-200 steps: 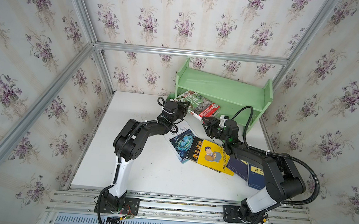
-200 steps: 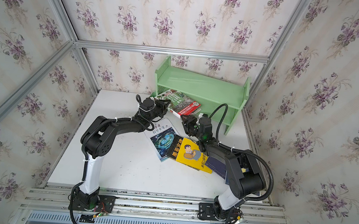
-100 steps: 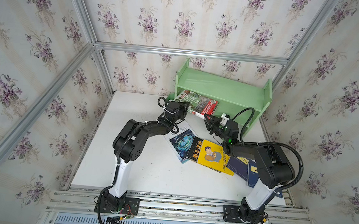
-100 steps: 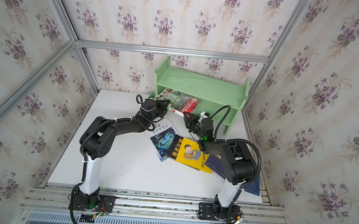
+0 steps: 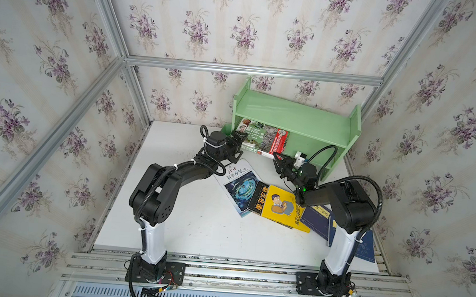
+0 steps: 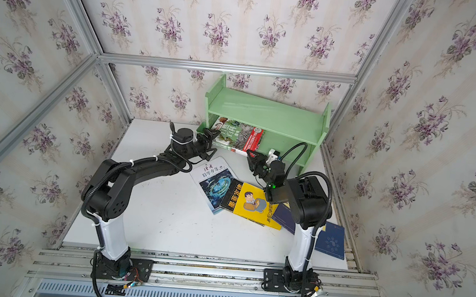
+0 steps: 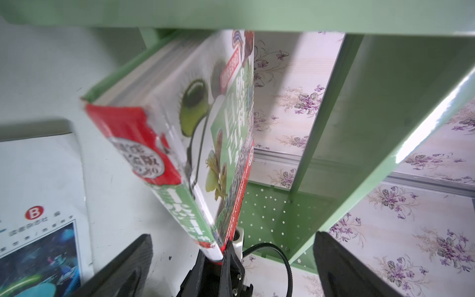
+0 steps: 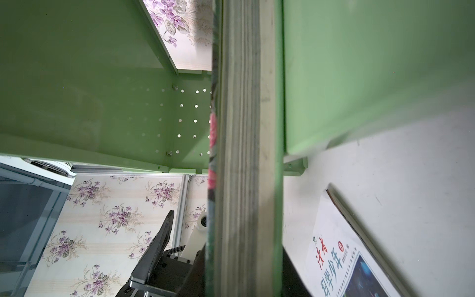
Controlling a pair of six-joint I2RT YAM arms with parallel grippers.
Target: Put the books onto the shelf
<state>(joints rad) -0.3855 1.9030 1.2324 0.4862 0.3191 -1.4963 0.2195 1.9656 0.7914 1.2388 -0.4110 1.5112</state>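
Observation:
The pale green shelf [image 5: 296, 116] [image 6: 267, 110] stands at the table's back. A green nature book with a red band [image 5: 264, 137] [image 6: 239, 136] [image 7: 205, 128] leans tilted, partly inside the lower tier. My right gripper [image 5: 277, 157] [image 6: 251, 156] [image 8: 244, 282] is shut on its red-band corner; the page edge [image 8: 244, 154] fills the right wrist view. My left gripper [image 5: 239, 140] [image 6: 212, 138] [image 7: 232, 235] stands open at the book's other end, its fingers [image 7: 123, 267] wide apart. The white-blue swirl book [image 5: 239, 185], black book [image 5: 258, 199], yellow cartoon book [image 5: 284, 207] and two navy books [image 5: 317, 219] lie overlapping on the table.
A small green part of the shelf shows at its left end, close to my left gripper. One navy book [image 5: 367, 248] lies near the table's right edge behind my right arm. The upper tier [image 6: 266, 119] overhangs the leaning book. Wallpapered walls close in on three sides.
My left gripper has opened and let go of the green book. My right gripper has closed on its red-band corner, and the book has slid further back under the shelf's upper tier.

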